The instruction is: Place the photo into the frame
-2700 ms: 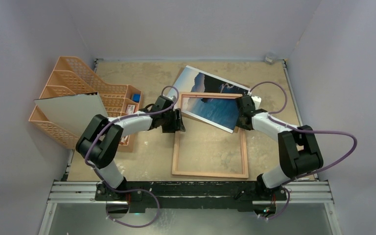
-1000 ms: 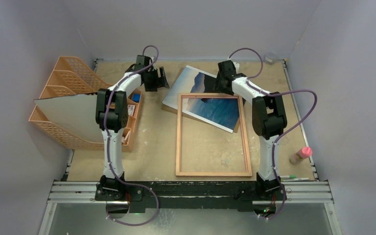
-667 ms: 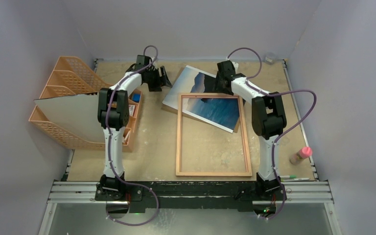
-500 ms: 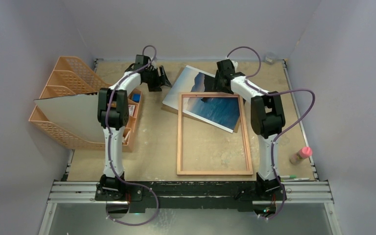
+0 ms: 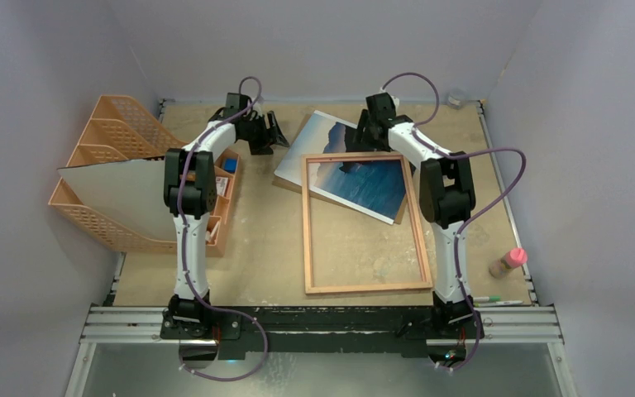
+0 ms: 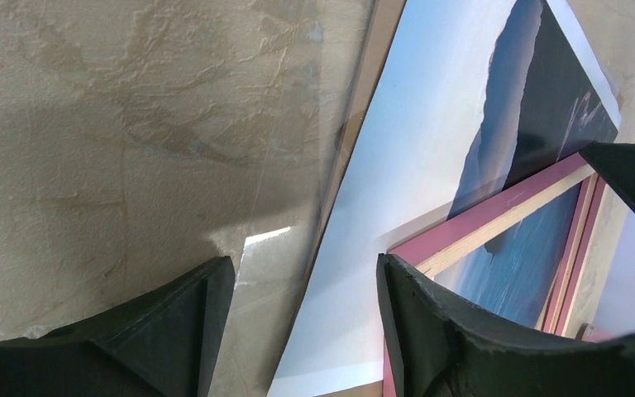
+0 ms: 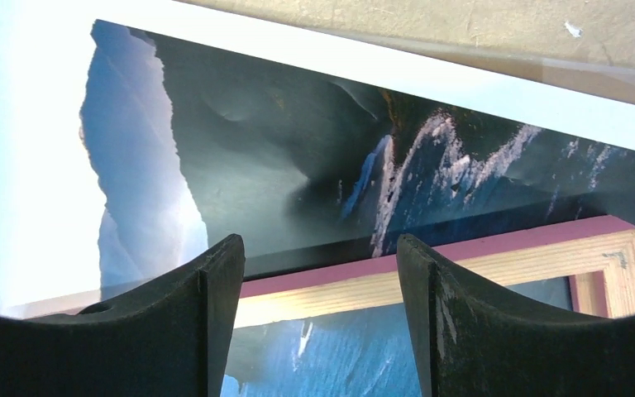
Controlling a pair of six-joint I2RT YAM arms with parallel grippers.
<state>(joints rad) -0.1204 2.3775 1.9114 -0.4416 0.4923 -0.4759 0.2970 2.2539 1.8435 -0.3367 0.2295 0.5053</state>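
Observation:
The photo (image 5: 355,169) lies face up and tilted at the back centre of the table. The frame (image 5: 417,223) lies flat with its tan rim up, its far rail over the photo. My left gripper (image 5: 279,135) is open and empty just left of the photo's left edge. In the left wrist view the gripper (image 6: 304,322) shows the photo (image 6: 430,149) and a frame corner (image 6: 496,219) between and beyond its fingers. My right gripper (image 5: 363,136) is open and empty over the frame's far rail. In the right wrist view the gripper (image 7: 318,314) hangs above the rail (image 7: 479,265) and the photo (image 7: 298,141).
An orange file organiser (image 5: 124,132) stands at the left with a greyish-white sheet (image 5: 120,190) leaning in it. A brown board edge (image 6: 362,107) shows under the photo. A pink-capped bottle (image 5: 508,262) and pens (image 5: 496,299) lie at the right near edge.
Both arms have gone from the frame's side rails to the back of the table. Over the last second the frame has turned a little, its near end shifting right. The right gripper has edged left.

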